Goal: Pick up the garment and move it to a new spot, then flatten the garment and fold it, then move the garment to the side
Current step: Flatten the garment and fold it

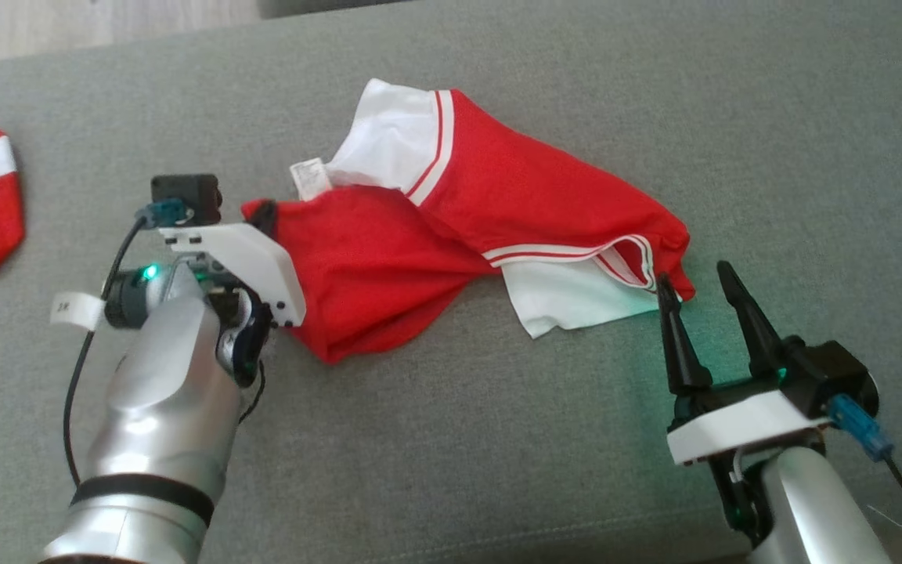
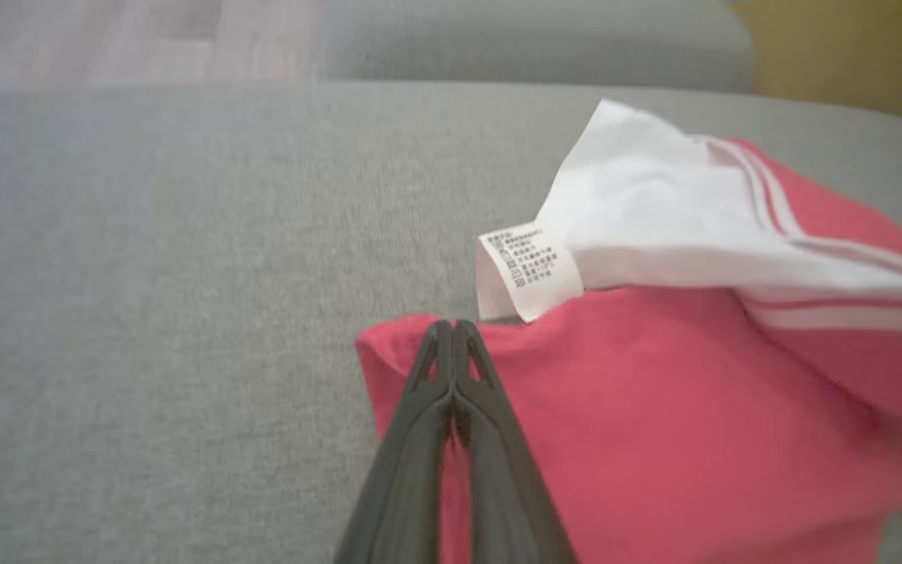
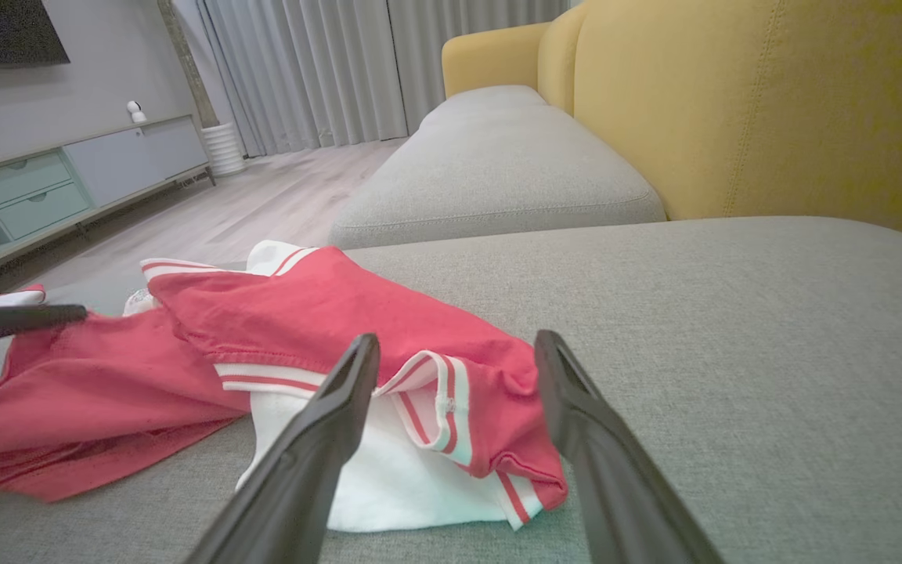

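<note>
Grey woven sofa cushion (image 1: 451, 470) carries the garment (image 1: 498, 211), crumpled mid-cushion: soft red knit, white panels with striped trim, care tag (image 2: 529, 270) showing. Left gripper (image 2: 451, 329) is pinched closed on its red corner; right gripper (image 1: 694, 274) stands open just beside its far end. Judgement: pickup only starting; move, flatten, fold, set-aside all remain.

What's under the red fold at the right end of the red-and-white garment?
A white fabric panel of the red-and-white fabric garment pokes out beneath it, flat on the grey sofa cushion. How far it runs under the red fold is covered.
</note>
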Robot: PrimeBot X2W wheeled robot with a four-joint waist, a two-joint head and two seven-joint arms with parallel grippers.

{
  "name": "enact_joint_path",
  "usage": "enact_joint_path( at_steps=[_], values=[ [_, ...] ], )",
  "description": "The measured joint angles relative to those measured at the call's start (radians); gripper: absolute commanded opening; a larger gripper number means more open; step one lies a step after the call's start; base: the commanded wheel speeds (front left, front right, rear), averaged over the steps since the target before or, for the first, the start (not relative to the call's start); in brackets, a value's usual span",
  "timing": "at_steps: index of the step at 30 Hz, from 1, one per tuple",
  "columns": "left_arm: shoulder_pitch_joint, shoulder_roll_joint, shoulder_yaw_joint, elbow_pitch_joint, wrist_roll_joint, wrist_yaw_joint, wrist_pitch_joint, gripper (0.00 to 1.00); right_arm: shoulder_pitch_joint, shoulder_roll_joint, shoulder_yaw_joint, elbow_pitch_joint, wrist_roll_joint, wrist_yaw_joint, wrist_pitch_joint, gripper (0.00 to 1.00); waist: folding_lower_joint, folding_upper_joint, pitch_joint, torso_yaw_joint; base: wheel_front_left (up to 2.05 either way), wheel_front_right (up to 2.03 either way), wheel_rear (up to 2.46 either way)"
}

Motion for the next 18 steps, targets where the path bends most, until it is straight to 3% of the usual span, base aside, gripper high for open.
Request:
enact_joint_path(
  at_steps=[10,13,18],
  values=[
    [0.045,0.003,-0.035,-0.211,0.002,-0.010,-0.082,0.00,0.060,0.000,-0.012,0.002,0.002,0.000,0.000,1.00,0.0000,0.0000,-0.082,0.035,0.00,0.00,0.00],
    [0.166,0.003,-0.076,-0.357,0.003,-0.019,-0.061,0.00,0.071,0.000,-0.018,-0.001,0.007,0.000,0.000,1.00,0.0000,0.0000,-0.114,0.044,0.00,0.00,0.00],
    [0.503,0.016,-0.154,-0.638,-0.011,-0.023,0.055,0.00,0.136,0.000,-0.040,-0.006,0.014,0.000,0.000,1.00,0.0000,0.0000,-0.157,0.066,0.00,0.00,0.00]
  ],
)
